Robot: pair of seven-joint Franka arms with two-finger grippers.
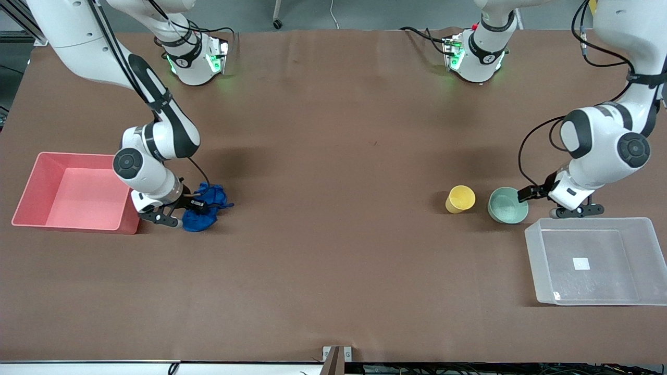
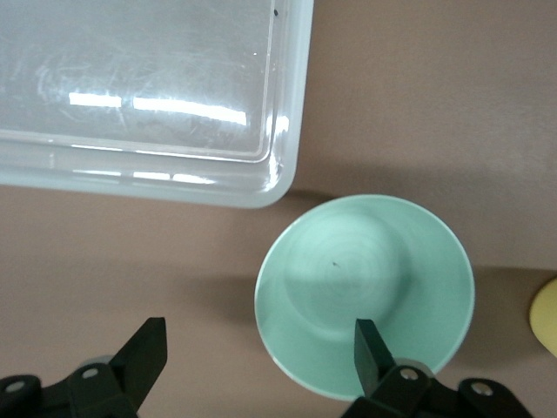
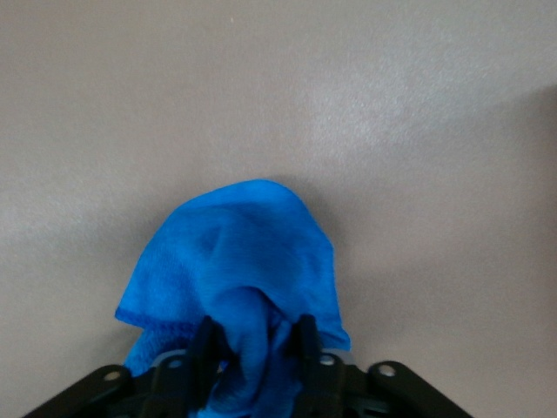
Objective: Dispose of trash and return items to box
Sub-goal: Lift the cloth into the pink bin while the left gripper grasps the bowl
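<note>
Front view puts the right gripper [image 1: 183, 212] low at about eight o'clock, fingers pinched on the blue trash [image 1: 204, 208] beside the pink bin [image 1: 31, 194]. Near four o'clock, the left gripper [image 1: 542, 202] stands wide open, one finger still above the mint bowl [image 1: 508, 205]; the yellow cup [image 1: 460, 199] is beside it, the clear box [image 1: 646, 260] just nearer the camera.

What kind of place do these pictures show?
Probably a robotics lab: two arms are mounted at a brown-covered table set with test props. The right gripper pinches a blue wad; the open left gripper hovers above a green bowl's rim.
</note>
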